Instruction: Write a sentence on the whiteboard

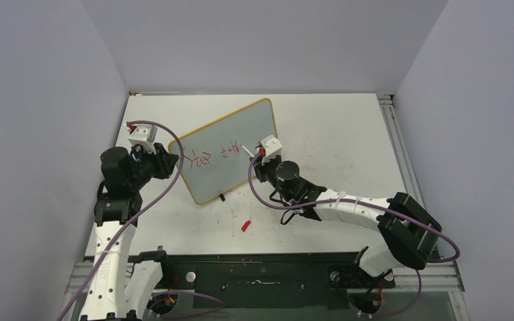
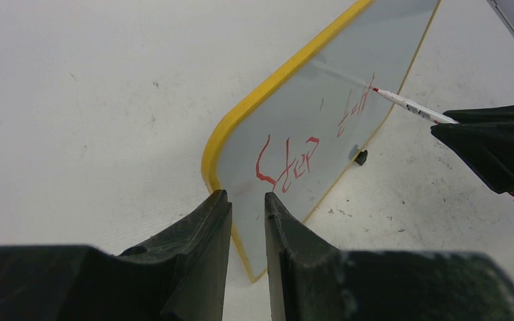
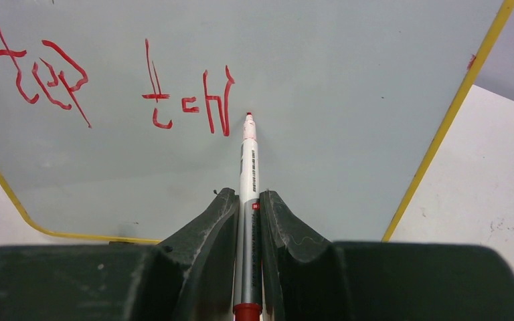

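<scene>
The board (image 1: 241,127) stands tilted mid-table (image 1: 334,134). The sentence (image 3: 154,87) on it, in red, reads "Step" plus a few more strokes. The left gripper (image 2: 247,200) hovers empty near the board's yellow corner. The right gripper (image 3: 249,200) clamps a marker (image 3: 249,160), its tip touching the board beside the last stroke. A red cap (image 1: 245,225) lies nearby.

Robot test cell in a lab, no home or shop.
You're looking at a bare white table (image 1: 348,127), scuffed and speckled, boxed in on three sides by plain pale grey walls (image 1: 261,40). A left arm (image 1: 117,227) and a right arm (image 1: 355,210), white and black, are bolted to a black plate (image 1: 268,267) at the near edge. Purple cables (image 1: 152,122) loop off them, and an aluminium framing rail (image 1: 403,154) runs along the right side.
</scene>
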{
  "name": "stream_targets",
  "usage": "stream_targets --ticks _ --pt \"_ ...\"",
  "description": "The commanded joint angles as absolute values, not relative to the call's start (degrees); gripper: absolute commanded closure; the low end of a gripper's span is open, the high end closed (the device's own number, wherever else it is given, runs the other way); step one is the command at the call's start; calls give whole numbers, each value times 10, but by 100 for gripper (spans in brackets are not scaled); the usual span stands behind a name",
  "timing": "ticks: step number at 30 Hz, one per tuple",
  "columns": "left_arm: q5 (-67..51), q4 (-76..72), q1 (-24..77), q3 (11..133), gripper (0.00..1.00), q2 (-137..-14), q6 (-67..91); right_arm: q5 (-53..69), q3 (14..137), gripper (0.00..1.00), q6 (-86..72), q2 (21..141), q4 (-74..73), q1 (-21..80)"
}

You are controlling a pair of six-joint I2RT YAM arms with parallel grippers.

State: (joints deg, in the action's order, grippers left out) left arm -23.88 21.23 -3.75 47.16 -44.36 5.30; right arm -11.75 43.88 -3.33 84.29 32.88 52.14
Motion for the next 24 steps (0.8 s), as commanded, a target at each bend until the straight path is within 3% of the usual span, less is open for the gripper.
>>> stream_targets --ticks 1,24 --pt "-243 200 -41 472 76 -443 52 -127 466 95 -35 849 364 517" --pt "-243 199 -44 473 76 -446 52 -116 449 95 -29 862 356 527"
